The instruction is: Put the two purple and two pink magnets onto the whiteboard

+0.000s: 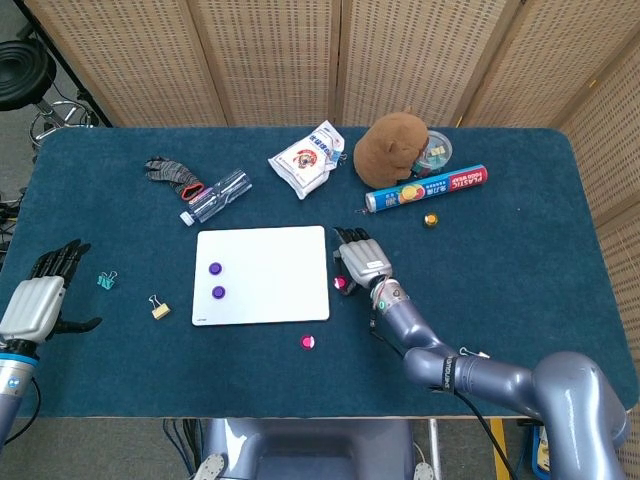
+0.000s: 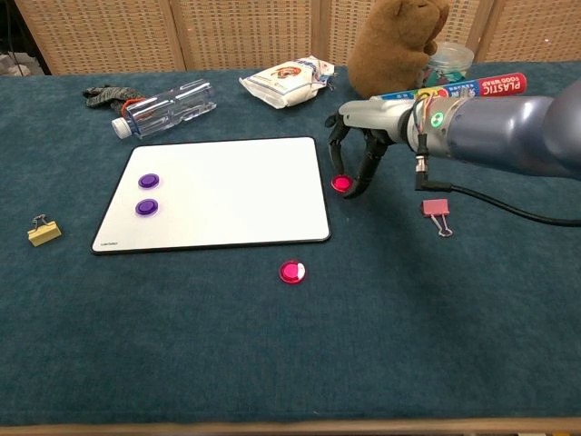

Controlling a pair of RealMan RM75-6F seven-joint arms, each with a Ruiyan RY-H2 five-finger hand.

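Right hand (image 2: 361, 136) pinches round pink magnet (image 2: 341, 183) just right of flat white whiteboard (image 2: 227, 191); left hand (image 1: 40, 295) empty, fingers spread, far left.

Brightness: both views are bright and evenly lit, colours clear.
Light source: soft and diffuse, seemingly from overhead.
Shadows: faint and short; a soft one lies under the right robot hand (image 2: 359, 150) on the surface (image 2: 182, 327).
Glare: mild sheen on the whiteboard (image 2: 227, 186) and the bottle (image 2: 163, 104).
Focus: sharp throughout, no motion blur.
Distortion: slight bowing at the head view's edges.
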